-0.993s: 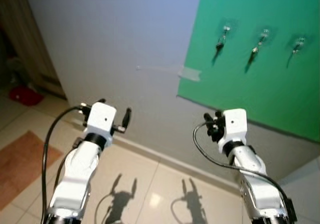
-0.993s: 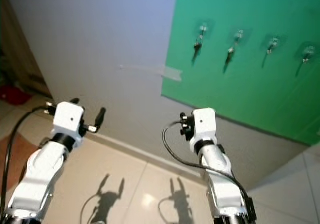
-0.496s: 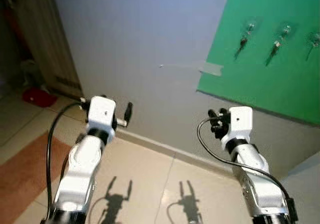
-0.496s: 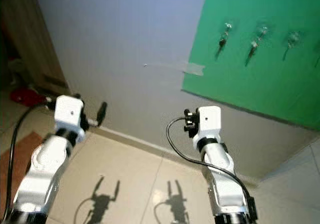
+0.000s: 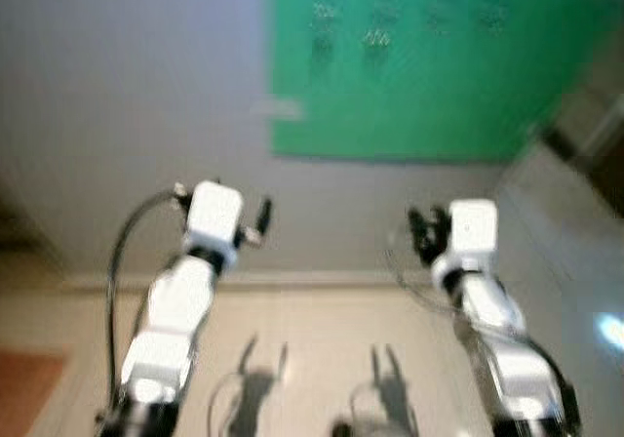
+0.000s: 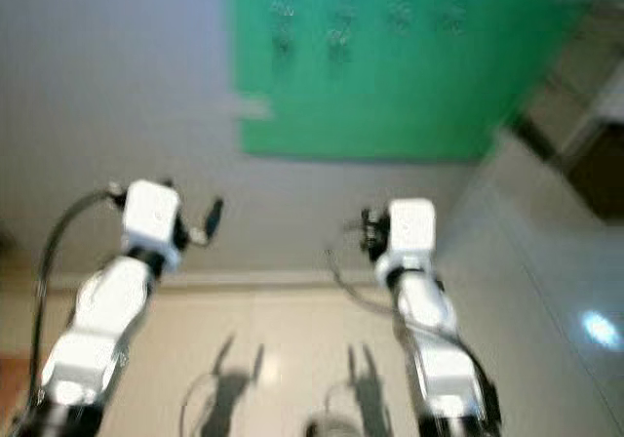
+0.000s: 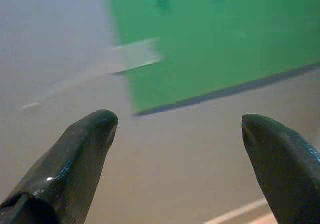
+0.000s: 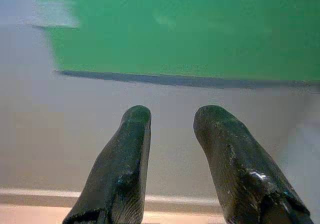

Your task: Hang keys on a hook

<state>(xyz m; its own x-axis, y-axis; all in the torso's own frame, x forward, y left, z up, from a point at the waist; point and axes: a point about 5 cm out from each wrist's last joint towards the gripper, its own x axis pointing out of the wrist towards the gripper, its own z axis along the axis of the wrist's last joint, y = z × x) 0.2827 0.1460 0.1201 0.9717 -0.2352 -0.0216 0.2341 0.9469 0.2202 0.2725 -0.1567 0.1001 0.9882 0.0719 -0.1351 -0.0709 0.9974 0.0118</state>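
Claws (image 7: 177, 129) apart before green board (image 5: 409, 76)

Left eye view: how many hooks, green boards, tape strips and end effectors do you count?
Hooks: 4 (blurred)
Green board: 1
Tape strip: 1
End effectors: 2 (left end effector, right end effector)
Total: 8

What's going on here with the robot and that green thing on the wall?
The robot faces a wall with a green board carrying a row of hooks; the picture is too blurred to tell what hangs there. Both arms are raised in front of it. The left tool is wide open with nothing in it, and the right tool has a narrow gap between its fingers, also holding nothing. No keys are in either tool, and neither has reached the board.
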